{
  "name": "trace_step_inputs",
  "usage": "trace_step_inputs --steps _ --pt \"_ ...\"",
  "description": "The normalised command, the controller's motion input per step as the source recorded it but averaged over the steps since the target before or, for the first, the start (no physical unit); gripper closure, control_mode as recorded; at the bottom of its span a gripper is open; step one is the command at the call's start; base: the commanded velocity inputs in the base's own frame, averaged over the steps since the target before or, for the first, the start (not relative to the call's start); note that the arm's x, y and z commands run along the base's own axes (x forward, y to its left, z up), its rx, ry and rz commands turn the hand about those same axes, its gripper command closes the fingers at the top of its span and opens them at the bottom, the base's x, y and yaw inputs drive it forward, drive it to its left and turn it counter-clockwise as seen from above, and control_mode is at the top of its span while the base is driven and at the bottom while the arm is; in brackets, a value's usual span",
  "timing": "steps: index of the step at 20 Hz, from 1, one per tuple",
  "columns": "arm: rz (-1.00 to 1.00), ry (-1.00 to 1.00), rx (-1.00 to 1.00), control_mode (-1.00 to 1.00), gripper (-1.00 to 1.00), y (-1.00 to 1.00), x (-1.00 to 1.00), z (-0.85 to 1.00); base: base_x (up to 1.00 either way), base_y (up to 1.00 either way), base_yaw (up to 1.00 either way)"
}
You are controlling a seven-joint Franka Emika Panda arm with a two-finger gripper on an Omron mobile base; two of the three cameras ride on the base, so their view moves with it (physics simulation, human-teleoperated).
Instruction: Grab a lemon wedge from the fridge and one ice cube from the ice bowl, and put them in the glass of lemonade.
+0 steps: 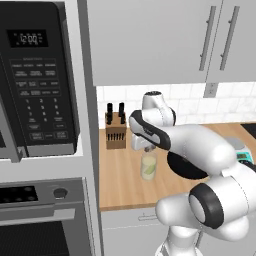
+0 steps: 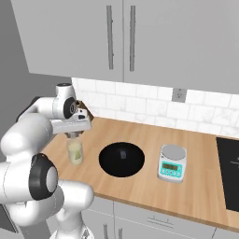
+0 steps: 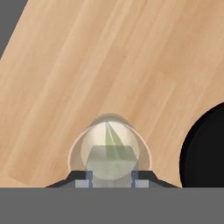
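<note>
tool [image 3: 112, 181] above glass of lemonade [image 3: 110, 153] (wedge inside)

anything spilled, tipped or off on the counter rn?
Nothing stands out. The glass of lemonade stands upright on the wooden counter with a lemon wedge in it, no spill around it. The ice bowl and scale sit flat beside it.

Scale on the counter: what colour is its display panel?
Teal, on the pale grey scale beside the ice bowl; clearest in the right base view.
</note>
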Motion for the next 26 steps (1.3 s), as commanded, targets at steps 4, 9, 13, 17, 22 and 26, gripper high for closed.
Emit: trace_step_inputs --steps 4,9,13,17,22,26 --pt "0.00 -0.03 0.00 -1.00 1.00 -0.09 -0.11 0.00 0.00 0.00 0.00" --pt "0.00 -0.01 0.00 -1.00 -1.00 0.00 -0.04 0.00 0.00 0.00 0.00" --pt "0.00 0.00 0.00 -1.00 -1.00 0.00 0.00 0.00 0.00 0.00 0.00" --pt "0.00 0.00 0.00 -1.00 -1.00 0.00 0.00 0.00 0.00 0.00 0.00" --pt "0.00 0.00 0.00 -1.00 -1.00 0.00 0.00 0.00 0.00 0.00 0.00" --pt "0.00 -0.05 0.03 -1.00 -1.00 0.00 -0.09 0.04 0.00 0.00 0.00"
